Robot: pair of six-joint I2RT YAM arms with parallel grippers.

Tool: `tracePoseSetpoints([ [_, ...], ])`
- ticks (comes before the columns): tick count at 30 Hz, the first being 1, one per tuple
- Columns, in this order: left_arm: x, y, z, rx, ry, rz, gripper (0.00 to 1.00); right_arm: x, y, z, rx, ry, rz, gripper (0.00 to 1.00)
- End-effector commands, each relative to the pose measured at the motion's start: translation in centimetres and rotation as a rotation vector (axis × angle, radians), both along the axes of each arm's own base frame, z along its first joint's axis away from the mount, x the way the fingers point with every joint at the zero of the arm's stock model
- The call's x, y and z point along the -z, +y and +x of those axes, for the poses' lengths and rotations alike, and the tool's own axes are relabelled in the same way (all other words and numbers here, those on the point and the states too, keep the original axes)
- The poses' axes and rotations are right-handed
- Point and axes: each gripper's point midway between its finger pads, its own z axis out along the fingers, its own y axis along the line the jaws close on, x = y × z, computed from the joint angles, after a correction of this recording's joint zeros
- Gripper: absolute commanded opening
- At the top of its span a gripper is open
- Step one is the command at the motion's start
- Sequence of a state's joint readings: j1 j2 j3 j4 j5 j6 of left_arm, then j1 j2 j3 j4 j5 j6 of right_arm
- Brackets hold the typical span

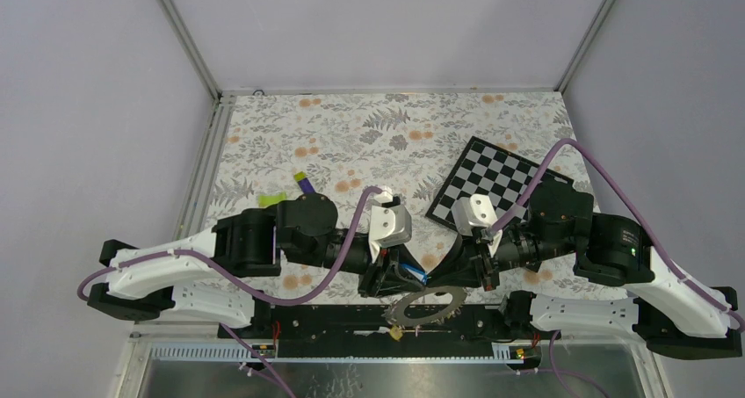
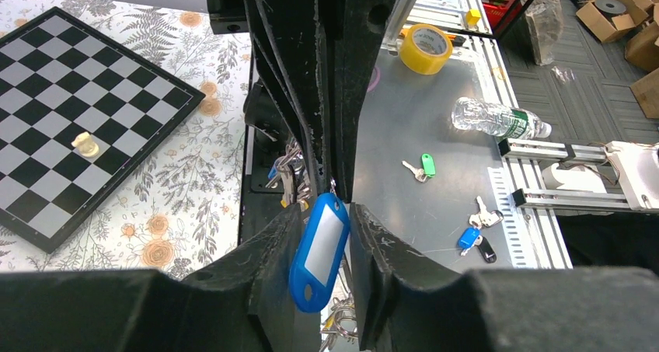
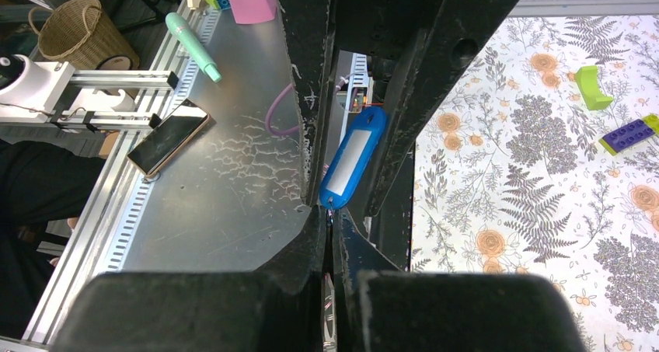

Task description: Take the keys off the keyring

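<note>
The keyring (image 1: 406, 307), a large flat grey ring, hangs at the table's near edge between both arms. My right gripper (image 1: 454, 279) is shut on its rim. The right wrist view shows that rim edge-on (image 3: 327, 317) between the right gripper's (image 3: 330, 216) closed fingers. My left gripper (image 1: 404, 275) meets it from the left. In its wrist view the left gripper (image 2: 322, 212) is closing on a blue key tag (image 2: 320, 251). A bunch of keys (image 2: 286, 177) dangles behind the tag, and a yellow-headed key (image 1: 397, 332) hangs below the ring.
A chessboard (image 1: 492, 183) lies at the right with a pawn (image 2: 84, 144) on it. Purple (image 1: 305, 183) and green (image 1: 272, 199) blocks lie at the left. On the metal bench below are loose keys (image 2: 475, 239), a green-tagged key (image 2: 423, 165), tape (image 2: 426, 47), a bottle (image 2: 497, 120) and a phone (image 3: 167, 146).
</note>
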State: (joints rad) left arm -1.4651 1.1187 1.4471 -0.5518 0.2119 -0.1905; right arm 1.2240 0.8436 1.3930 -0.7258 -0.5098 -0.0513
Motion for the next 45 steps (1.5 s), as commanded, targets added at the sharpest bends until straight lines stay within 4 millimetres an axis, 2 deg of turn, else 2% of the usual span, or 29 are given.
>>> tracePoseSetpoints([
  [1,-3.0,0.4,0.5,-0.023,-0.024,-0.087,0.30,-1.3,0.0,-0.4,-0.019,-0.003,0.053,0.00],
  [6,-2.8,0.2,0.5,-0.019,-0.023,-0.081,0.21,-1.1,0.0,-0.4,-0.017,-0.002,0.049,0.00],
  [12,-3.0,0.5,0.6,-0.024,-0.036,-0.086,0.00,-0.8,-0.2,-0.2,0.003,-0.002,0.044,0.00],
  [16,-3.2,0.9,0.5,-0.015,-0.050,-0.088,0.00,-0.2,-0.5,0.2,0.035,0.004,0.034,0.00],
  [22,-3.5,1.0,0.2,0.008,-0.061,-0.085,0.00,0.8,-0.4,0.4,0.057,0.020,0.017,0.12],
  [29,-3.3,1.0,0.2,0.011,-0.061,-0.071,0.00,1.3,-0.8,0.8,0.088,0.016,0.004,0.42],
  [39,-3.7,1.1,0.5,-0.009,-0.059,-0.076,0.00,1.8,-1.3,0.9,0.123,0.044,0.024,0.63],
  [45,-3.7,1.0,0.7,-0.027,-0.053,-0.075,0.00,2.3,-0.5,2.0,0.169,0.024,0.081,0.67],
])
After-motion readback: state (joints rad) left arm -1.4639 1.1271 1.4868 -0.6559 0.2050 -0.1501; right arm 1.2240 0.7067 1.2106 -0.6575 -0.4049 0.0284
